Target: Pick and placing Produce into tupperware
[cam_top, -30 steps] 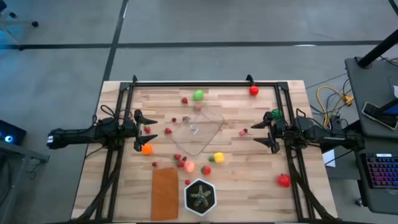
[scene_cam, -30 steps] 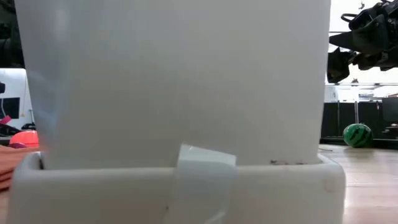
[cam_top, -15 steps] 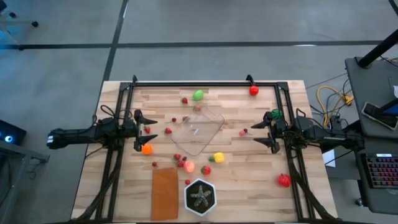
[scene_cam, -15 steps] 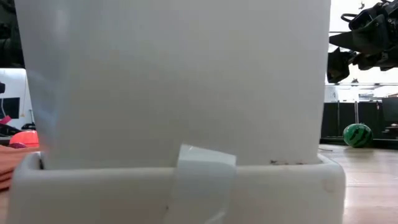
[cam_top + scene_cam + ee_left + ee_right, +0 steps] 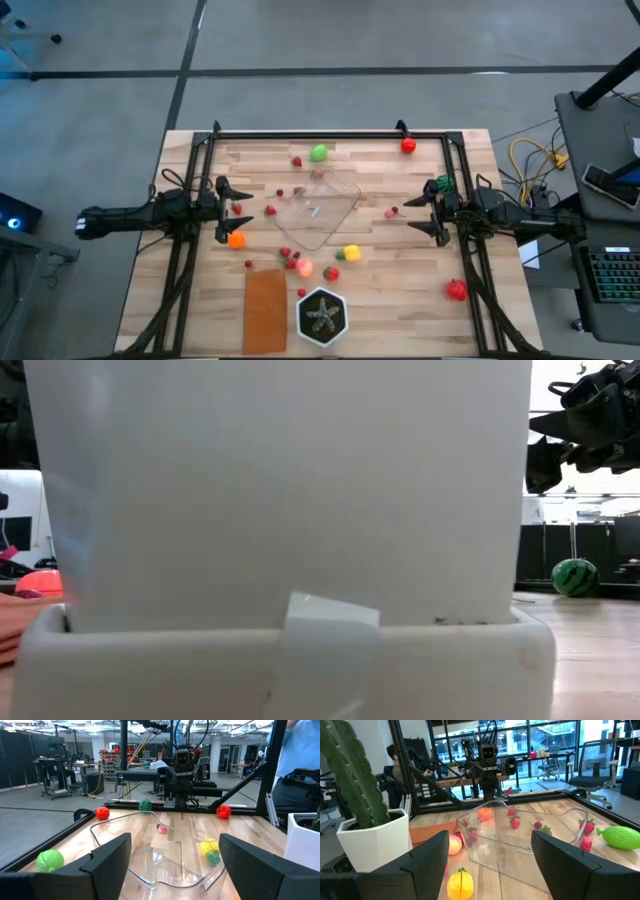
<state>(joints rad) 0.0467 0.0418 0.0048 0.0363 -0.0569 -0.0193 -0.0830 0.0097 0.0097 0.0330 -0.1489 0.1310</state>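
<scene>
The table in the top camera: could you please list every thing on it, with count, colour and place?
tupperware: one, clear, table centre, empty.
lime: one, green, far edge.
tomato: one, red, far right corner.
orange: one, orange, by left claw.
bell pepper: one, yellow, near side of the tupperware.
bell pepper: one, red, near right.
small produce: several, mostly red, scattered around the tupperware.
mat: one, orange-brown, near edge.
plant pot: one, near edge.
left claw: open, left side.
right claw: open, right side.

Clear tupperware (image 5: 318, 211); red, green, orange, yellow produce (image 5: 318, 153); striped dk-green melon (image 5: 575, 577); orange-brown rectangle (image 5: 265, 310).
</scene>
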